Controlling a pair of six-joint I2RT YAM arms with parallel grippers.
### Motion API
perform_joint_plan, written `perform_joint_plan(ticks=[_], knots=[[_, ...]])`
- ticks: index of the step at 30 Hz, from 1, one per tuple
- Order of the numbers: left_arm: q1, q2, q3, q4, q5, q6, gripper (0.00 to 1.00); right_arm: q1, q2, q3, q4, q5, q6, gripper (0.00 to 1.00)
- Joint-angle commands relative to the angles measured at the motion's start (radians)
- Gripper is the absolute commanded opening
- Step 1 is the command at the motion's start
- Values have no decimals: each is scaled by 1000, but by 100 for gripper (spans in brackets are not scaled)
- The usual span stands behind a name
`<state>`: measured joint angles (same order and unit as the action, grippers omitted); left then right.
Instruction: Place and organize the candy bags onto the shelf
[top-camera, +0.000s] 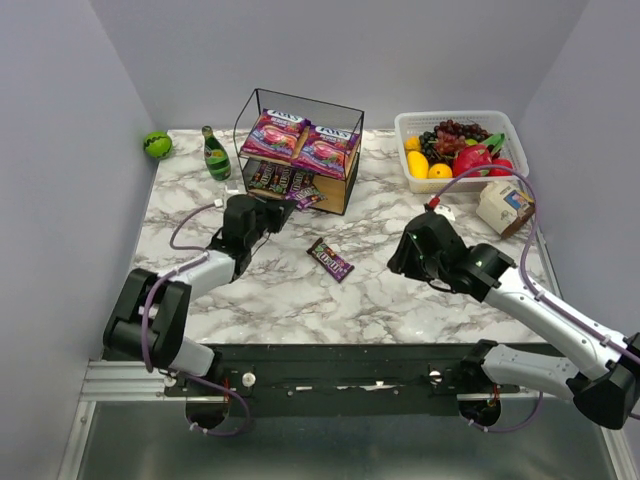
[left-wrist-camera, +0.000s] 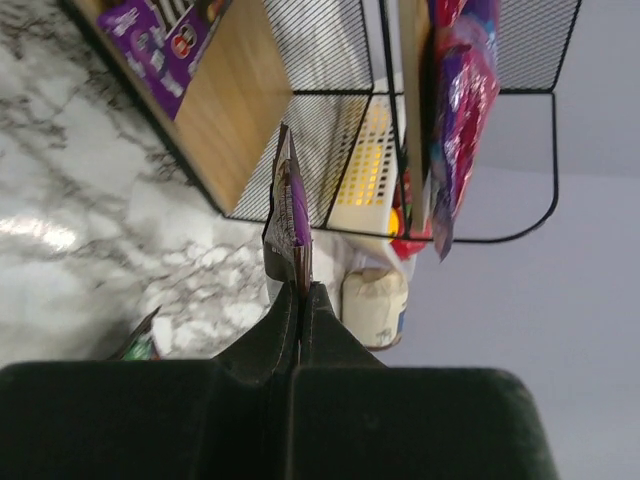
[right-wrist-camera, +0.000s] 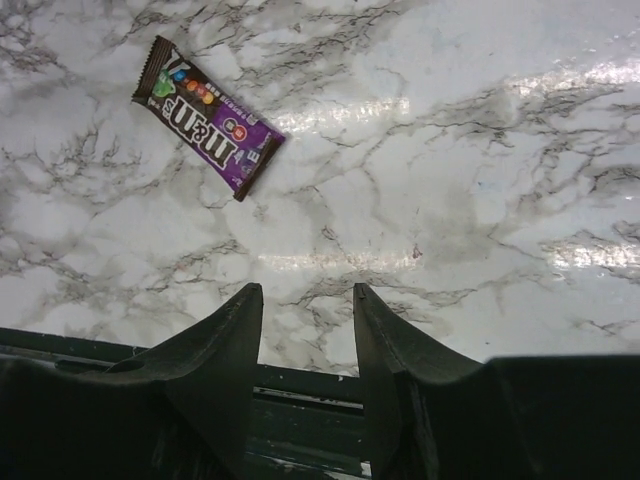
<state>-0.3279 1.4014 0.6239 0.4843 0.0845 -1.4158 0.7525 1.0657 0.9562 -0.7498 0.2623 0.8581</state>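
Just before the shelf (left-wrist-camera: 325, 55), the left tool (left-wrist-camera: 300, 300) is clamping tightly on one M&M's packet (left-wrist-camera: 290, 215), probably needing a push onto the lower board (left-wrist-camera: 235, 120); the right tool (right-wrist-camera: 305, 310) is hovering open, empty.

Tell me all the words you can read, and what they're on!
"m&m's": on the loose packet lying on the table, and the lower packets on the shelf.
Too blurred to read: the logo on the pink bags atop the shelf.
Too small to read: the carton, the bottle.
Unreadable, seen edge-on: the held packet in the left gripper.
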Motion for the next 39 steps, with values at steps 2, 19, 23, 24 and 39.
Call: perform_joint_plan(ticks=[2,19,23,24,39], knots=[[-37,178,101,279,-160,-120,0,-16,-82,-36,-68,71,32,50],[-168,536,342,119,-445,-436,0,-62,-207,-109,-171,112,88,52],[-180,564,384,-8,-480,-511,0,-73,-226,-111,-189,123,91,52],[-180,571,396,-35,-485,-517,0,-74,-230,-112,-191,126,91,53],[-195,634,476,-266,-529,-709,0,-88,-233,-102,-210,120,84,53]])
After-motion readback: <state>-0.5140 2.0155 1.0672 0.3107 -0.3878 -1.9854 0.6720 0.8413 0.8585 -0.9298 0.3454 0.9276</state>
